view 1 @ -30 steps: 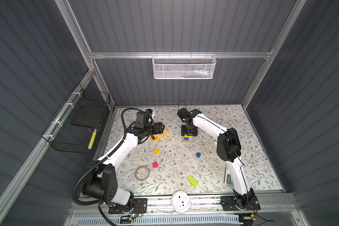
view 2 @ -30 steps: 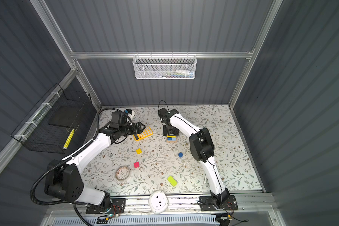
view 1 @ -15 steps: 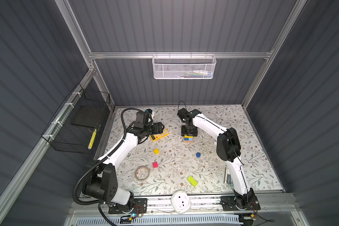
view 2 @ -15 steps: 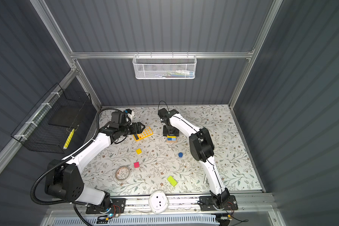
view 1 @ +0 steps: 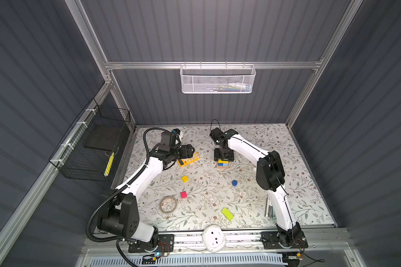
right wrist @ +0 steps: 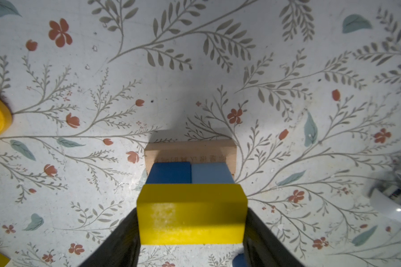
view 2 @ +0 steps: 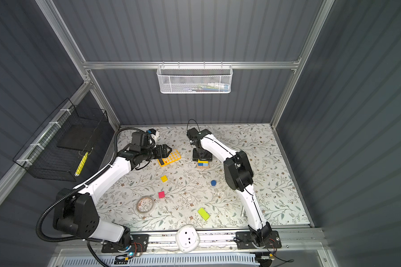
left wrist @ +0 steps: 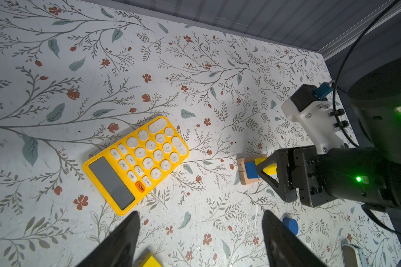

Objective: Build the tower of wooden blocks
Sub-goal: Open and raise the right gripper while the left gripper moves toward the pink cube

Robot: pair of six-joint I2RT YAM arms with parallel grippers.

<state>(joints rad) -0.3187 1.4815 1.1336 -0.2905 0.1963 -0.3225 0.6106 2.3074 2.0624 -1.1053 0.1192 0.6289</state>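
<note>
We are seating the yellow bar (right wrist: 191, 219) atop the tower (view 1: 223, 164) at the bench's (view 1: 206, 187) back. Our right hand (view 1: 223, 159) flanks it; pinching or loosened, we cannot tell. Our left hand (left wrist: 200, 213) hangs spread and empty, and next we likely need a straight lift off.

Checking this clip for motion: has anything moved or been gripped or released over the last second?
Little visibly changed. The right gripper is around the yellow bar atop the tower; pinching or loosened, we cannot tell. The left gripper stays open near the calculator. The loose pink cube and lime bar lie where they were.
</note>
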